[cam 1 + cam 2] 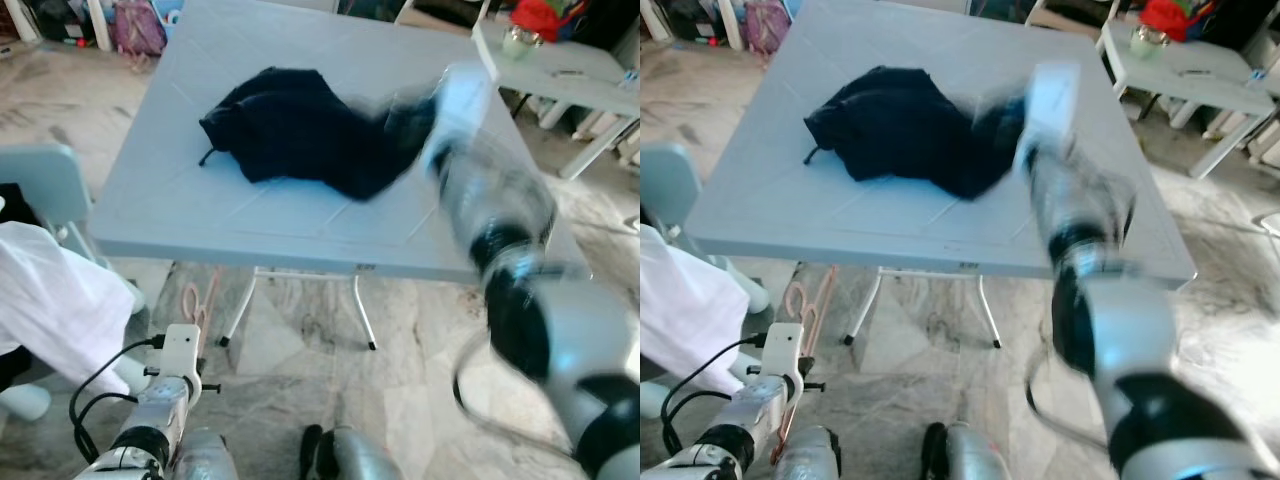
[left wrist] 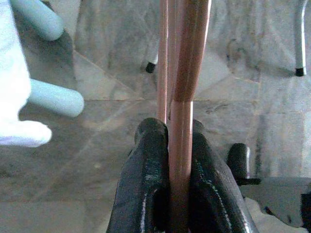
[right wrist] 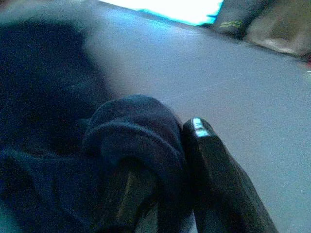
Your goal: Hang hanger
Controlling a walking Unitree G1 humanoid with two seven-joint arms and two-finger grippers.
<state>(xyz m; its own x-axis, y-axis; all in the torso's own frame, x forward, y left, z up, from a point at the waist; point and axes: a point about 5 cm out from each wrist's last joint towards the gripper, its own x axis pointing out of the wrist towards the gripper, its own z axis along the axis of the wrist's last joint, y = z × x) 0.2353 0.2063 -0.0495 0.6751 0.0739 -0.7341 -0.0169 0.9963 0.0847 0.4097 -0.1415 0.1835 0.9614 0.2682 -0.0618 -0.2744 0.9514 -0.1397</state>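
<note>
While clamped, hanger (image 2: 182,97), slim, pinkish-copper, doubled rods

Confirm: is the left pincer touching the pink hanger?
Touching. The left wrist view shows the left pincer with both black fingers pressed against the pink hanger, whose bars run out between them with no gap.

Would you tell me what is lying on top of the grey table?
A dark garment lies crumpled on the grey table, the right gripper shut on a fold. What it covers is hidden.
</note>
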